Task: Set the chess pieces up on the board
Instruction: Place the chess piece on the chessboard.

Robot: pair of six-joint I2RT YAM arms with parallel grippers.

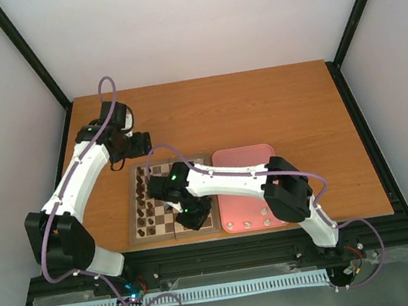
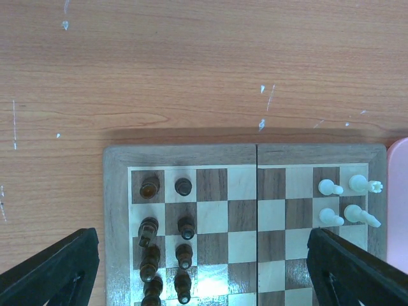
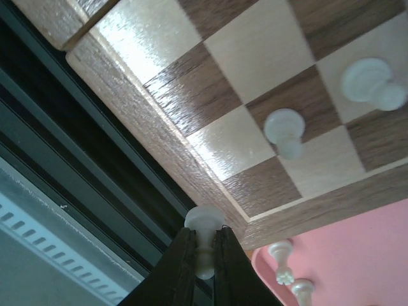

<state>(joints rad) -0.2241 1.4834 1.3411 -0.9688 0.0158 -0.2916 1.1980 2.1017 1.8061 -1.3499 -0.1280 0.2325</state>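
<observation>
right gripper [image 3: 204, 245]: clamped on one white pawn [image 3: 204, 218], over the board [image 3: 159, 121] at its near corner, by pink tray [image 3: 357, 255]
left gripper [image 2: 201, 245]: spread wide, empty, above board's far side
white pieces [image 2: 331, 187]: four on far-right squares

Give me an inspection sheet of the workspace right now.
Surface: wooden table, small white specks.
Job's things: board near the table's front edge; four cream pieces on its far right squares, more in the pink tray.
Clutter: pink tray right of the board; dark pieces along the board's left.
Grippers: left fingers open, empty, above the board's far edge; right fingers shut on a cream piece by the board's near right corner.
Cables: purple cables loop along both arms.
Surroundings: black frame, white walls.
</observation>
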